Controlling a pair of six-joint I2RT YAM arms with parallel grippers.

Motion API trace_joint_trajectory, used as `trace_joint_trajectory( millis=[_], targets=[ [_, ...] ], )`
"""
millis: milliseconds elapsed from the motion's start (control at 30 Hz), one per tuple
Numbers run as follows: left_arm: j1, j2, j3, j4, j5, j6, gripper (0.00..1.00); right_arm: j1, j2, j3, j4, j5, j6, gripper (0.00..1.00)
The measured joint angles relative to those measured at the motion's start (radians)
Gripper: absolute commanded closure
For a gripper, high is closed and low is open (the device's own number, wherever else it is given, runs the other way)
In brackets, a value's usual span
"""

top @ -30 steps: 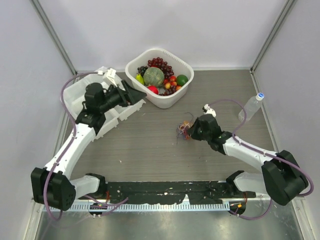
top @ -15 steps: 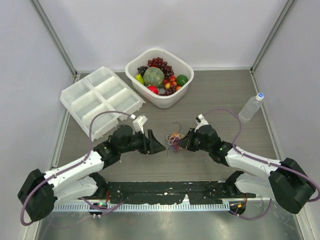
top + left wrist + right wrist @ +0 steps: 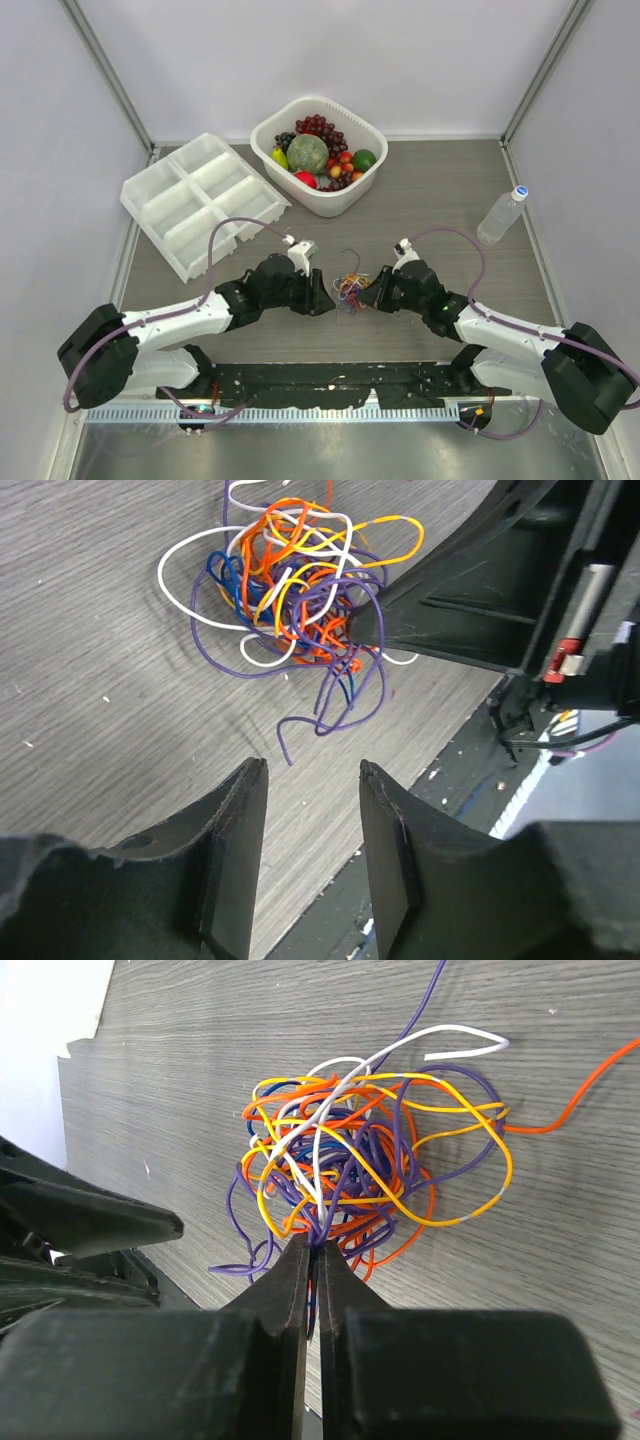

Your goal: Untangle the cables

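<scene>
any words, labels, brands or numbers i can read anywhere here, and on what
No text can be read in any view.
The bottle: any label is too small to tell.
The cables, tray and basket: no marking shows.

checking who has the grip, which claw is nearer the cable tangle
Right. The right claw is pinched on the cable tangle; the left claw sits open just short of it, not touching.
</scene>
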Motion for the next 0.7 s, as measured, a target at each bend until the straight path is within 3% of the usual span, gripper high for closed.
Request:
trace_joint_trajectory(
  millis=[333,467,600,700],
  targets=[
    [-0.054,0.192,0.121,-0.013,-0.015,0.116,0.54,0.000,0.000,0.000,0.000,-0.004,0.011,0.92],
    [-0.080,0.225,0.127,-0.017,-0.035,0.132,0.66,0.001,-0.001,0.000,0.000,-0.004,0.017,0.92],
    [-0.094,0.237,0.142,-0.020,-0.071,0.149,0.91,0.002,-0.001,0.000,0.000,-0.004,0.017,0.92],
    [-0.095,0.237,0.154,-0.020,-0.085,0.155,1.00,0.002,-0.001,0.000,0.000,-0.003,0.016,0.91]
  ],
)
